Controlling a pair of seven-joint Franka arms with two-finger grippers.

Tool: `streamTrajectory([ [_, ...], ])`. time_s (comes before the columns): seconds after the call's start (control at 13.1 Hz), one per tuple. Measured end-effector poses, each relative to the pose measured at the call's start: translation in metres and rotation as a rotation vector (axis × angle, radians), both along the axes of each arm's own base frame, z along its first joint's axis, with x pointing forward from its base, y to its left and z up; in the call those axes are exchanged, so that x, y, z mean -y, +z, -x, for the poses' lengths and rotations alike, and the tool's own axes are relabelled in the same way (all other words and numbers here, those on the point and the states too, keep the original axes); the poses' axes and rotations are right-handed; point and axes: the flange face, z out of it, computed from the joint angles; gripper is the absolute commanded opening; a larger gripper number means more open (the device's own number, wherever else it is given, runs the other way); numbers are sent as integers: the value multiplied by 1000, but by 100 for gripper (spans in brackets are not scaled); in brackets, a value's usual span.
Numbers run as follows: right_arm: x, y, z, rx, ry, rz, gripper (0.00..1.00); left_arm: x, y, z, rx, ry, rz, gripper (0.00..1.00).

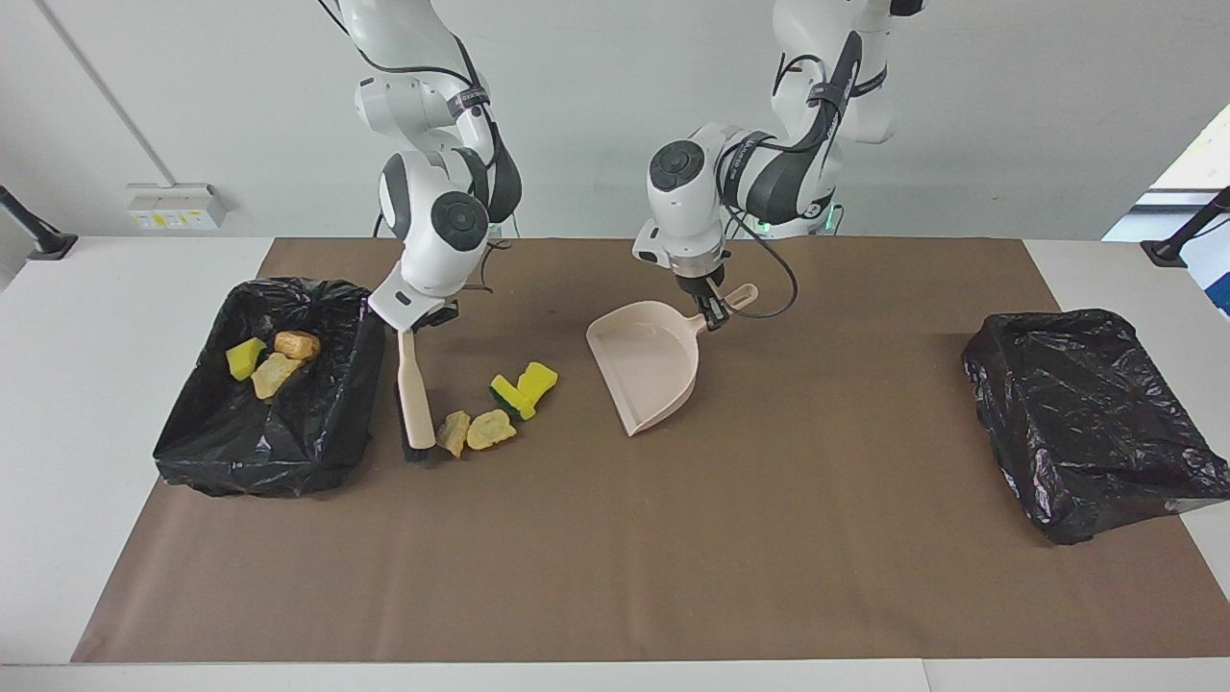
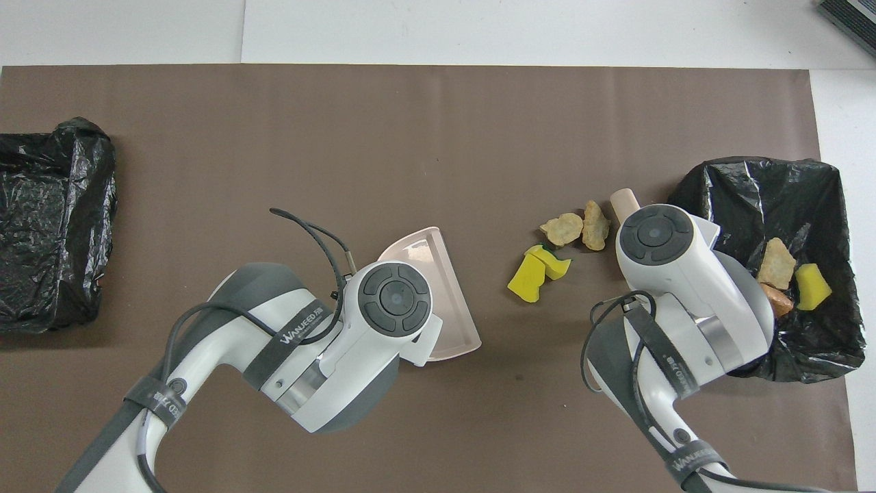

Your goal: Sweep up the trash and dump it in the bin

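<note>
At the right arm's end of the surface (image 1: 115,317) a black-lined plastic bin (image 1: 274,389) holds three bits of trash (image 1: 272,358) — a yellow sponge chunk and two golden-brown bread pieces. Just beside it, the right end effector (image 1: 416,322) is clamped shut on the handle of a beige hand brush with dark bristles (image 1: 414,392), whose head is down on the brown mat (image 1: 615,557), touching a golden-brown pastry piece (image 1: 453,432). A second pastry piece (image 1: 490,430) lies against that one, with two yellow sponge chunks (image 1: 525,387), one green-backed, slightly nearer the robots. Toward the middle, the left end effector (image 1: 712,314) grips the handle of the beige plastic dustpan (image 1: 646,363), closed on it — the pan's mouth faces the loose trash but stands apart from it. A second black-lined bin (image 1: 1091,423) sits at the left arm's end.
</note>
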Motion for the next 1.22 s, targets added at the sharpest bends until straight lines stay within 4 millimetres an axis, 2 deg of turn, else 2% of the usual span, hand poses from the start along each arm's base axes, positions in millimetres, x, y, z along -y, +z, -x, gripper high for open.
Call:
streamTrajectory([
  [0.15,-16,-9,11,-37,-34,-69,0,-2,-5,14,-11,-13,-16,0],
  [0.38,-56,-12,36,-73,-27,-143,0,-7,-8,32,-16,-25,-30,0],
  [0.91,-100,-11,64,-203,93,-408,0,-9,-9,34,-14,-25,-29,0],
  [1.22,-112,-14,77,-303,177,-607,0,-11,-10,33,-10,-23,-24,0],
])
